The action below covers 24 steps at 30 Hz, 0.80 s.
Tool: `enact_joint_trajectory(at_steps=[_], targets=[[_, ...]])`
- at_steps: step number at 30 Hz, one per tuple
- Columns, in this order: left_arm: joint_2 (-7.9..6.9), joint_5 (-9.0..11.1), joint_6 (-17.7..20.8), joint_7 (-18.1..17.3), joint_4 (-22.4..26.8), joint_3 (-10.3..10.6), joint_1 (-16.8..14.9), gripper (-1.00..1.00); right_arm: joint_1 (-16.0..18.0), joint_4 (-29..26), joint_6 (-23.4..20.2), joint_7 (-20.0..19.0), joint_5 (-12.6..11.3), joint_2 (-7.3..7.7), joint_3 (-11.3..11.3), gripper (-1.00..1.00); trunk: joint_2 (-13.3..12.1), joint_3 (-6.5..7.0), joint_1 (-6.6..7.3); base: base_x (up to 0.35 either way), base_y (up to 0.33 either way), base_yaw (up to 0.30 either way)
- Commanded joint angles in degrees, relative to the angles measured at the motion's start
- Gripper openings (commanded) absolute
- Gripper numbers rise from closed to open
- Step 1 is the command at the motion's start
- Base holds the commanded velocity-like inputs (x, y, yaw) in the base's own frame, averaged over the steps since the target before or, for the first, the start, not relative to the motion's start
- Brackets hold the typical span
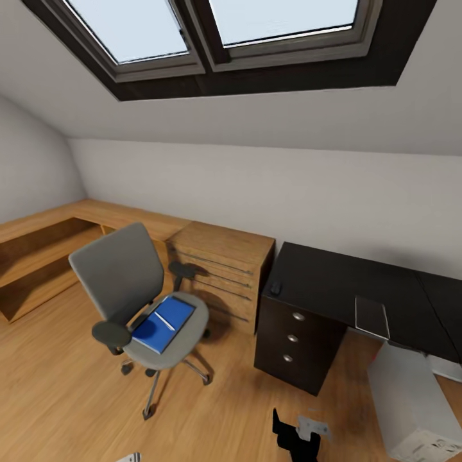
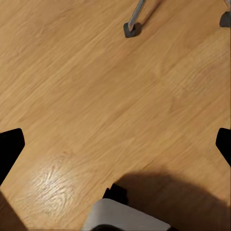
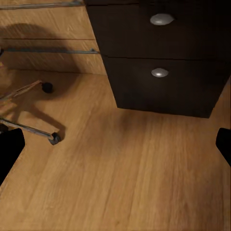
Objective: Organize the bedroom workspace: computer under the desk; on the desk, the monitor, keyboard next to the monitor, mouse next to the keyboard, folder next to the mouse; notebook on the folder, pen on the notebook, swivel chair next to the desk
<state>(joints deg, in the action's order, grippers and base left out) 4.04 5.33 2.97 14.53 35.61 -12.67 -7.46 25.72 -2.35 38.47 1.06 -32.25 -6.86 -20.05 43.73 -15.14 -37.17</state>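
Here the swivel chair point(image 1: 131, 292) is seen standing on the wooden floor point(image 1: 64, 391), in front of the light wooden dresser point(image 1: 221, 263) and apart from the black surface point(image 1: 333, 282). The blue folder point(image 1: 163, 323) lies flat on the chair seat; a thin pale stick across it may be the pen, but that cannot be told for sure. On the black surface a small black mouse point(image 1: 276, 288) is seen near its left end, above the silver-knobbed drawers point(image 1: 292, 337), and a small grey notebook point(image 1: 371, 316) lies further right near the front edge. The light grey computer point(image 1: 410, 404) stands on the floor below the surface's front edge, to the right of the drawers. Skylight windows point(image 1: 212, 29) are set in the sloped ceiling.

In the left wrist view the left pincer point(image 2: 115, 144) is released, both tips spread wide over bare floor, a chair castor point(image 2: 132, 29) ahead. In the right wrist view the right pincer point(image 3: 115, 144) is likewise released, fingers wide apart, pointed toward the drawer front and chair legs point(image 3: 29, 127).
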Motion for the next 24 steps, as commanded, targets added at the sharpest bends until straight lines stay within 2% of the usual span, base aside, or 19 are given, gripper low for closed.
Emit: enact_joint_trajectory(at_steps=[1,3,6,7,8,9,12,13,15,16,18,24], targets=[[-0.07,0.5,0.1,0.2,-2.5,-0.1,0.0,1.0,0.2,-2.4,-0.7,0.6,-0.3,0.02,-0.7,1.0,0.1,-0.08,-0.04,0.332,0.0,0.0],[-0.18,0.5,-0.2,0.2,-5.7,-0.1,0.0,1.0,0.5,-5.8,-3.1,2.2,-0.2,0.13,-0.8,1.0,0.1,-0.08,-0.04,0.332,0.0,0.0],[-0.59,0.4,-2.2,0.2,-9.5,-0.1,0.0,1.0,2.2,-13.3,-11.3,7.7,0.1,0.41,-0.8,1.0,0.1,-0.08,-0.04,0.332,0.0,0.0],[-0.87,0.4,-4.2,0.2,-10.8,-0.1,0.0,1.0,3.1,-16.8,-15.2,10.2,0.7,0.51,-0.8,1.0,0.1,-0.08,-0.04,0.332,0.0,0.0],[-1.01,0.4,-5.4,0.2,-11.4,-0.1,0.0,1.0,3.6,-18.6,-17.1,11.4,1.1,0.55,-0.9,1.0,0.1,-0.08,-0.04,0.332,0.0,0.0],[-1.22,0.5,-7.9,0.1,-12.8,-0.1,0.0,1.0,4.5,-22.2,-20.9,13.6,2.3,0.61,-0.9,1.0,0.1,-0.08,-0.04,0.332,0.0,0.0],[-1.39,0.5,-11.4,0.1,-14.5,-0.1,0.0,1.0,5.9,-27.6,-26.5,16.3,4.6,0.66,-0.8,1.0,0.1,-0.08,-0.04,0.332,0.0,0.0],[-1.46,0.5,-13.0,0.1,-15.4,-0.1,0.0,1.0,7.2,-30.7,-30.2,17.6,6.2,0.68,-0.8,1.0,0.1,-0.08,-0.04,0.331,0.0,0.0],[-1.53,0.4,-14.1,0.1,-16.4,-0.1,0.0,1.0,8.8,-33.0,-34.1,18.5,7.6,0.66,-0.8,1.0,0.1,-0.08,-0.04,0.318,0.0,0.0],[-1.61,0.4,-14.8,0.1,-17.2,-0.1,0.0,1.0,10.7,-34.6,-38.2,19.1,8.8,0.61,-0.7,1.0,0.1,-0.08,-0.04,0.249,0.0,0.0],[-1.78,0.4,-15.4,0.1,-17.8,-0.1,0.0,1.0,12.8,-35.6,-41.9,19.6,9.7,0.58,-0.7,1.0,0.1,-0.08,-0.04,0.185,0.0,0.0],[-2.76,0.4,-16.2,0.0,-18.5,-0.1,0.0,1.0,18.6,-35.9,-48.6,20.1,11.1,1.18,-0.4,1.0,0.1,-0.08,-0.04,0.08,0.0,0.0]])
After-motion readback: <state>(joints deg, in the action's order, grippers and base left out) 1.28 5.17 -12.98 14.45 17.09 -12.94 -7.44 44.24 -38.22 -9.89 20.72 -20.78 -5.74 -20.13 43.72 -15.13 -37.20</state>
